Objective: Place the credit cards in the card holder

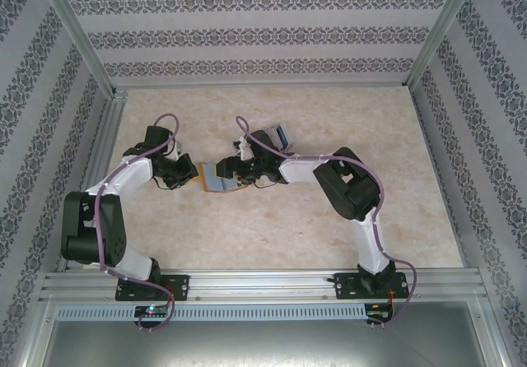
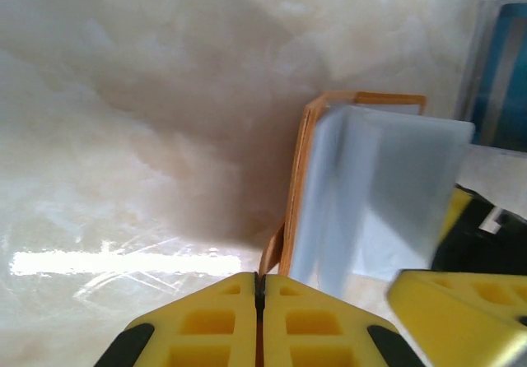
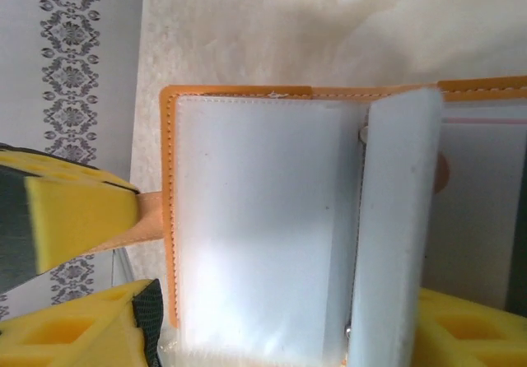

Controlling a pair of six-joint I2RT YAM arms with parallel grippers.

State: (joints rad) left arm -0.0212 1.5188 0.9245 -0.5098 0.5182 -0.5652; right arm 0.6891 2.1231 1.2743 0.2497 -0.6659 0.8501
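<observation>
Presently, step: holder (image 3: 255, 219) kept spread for loading; neither gripper has a card in hand.
Left gripper (image 2: 258, 297): clamped on the tab (image 3: 152, 219), holder just ahead of it.
Right gripper (image 3: 288, 338): jaws wide, straddling the clear sleeves (image 3: 395, 219).
Cards (image 1: 282, 134): beyond my right gripper, apart from it.
Next, my judgement: right fetches a card; left holds firm.

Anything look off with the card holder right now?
One clear sleeve stands on edge in the open card holder instead of lying flat. The left gripper is shut on its strap. Nothing looks torn or spilled.
</observation>
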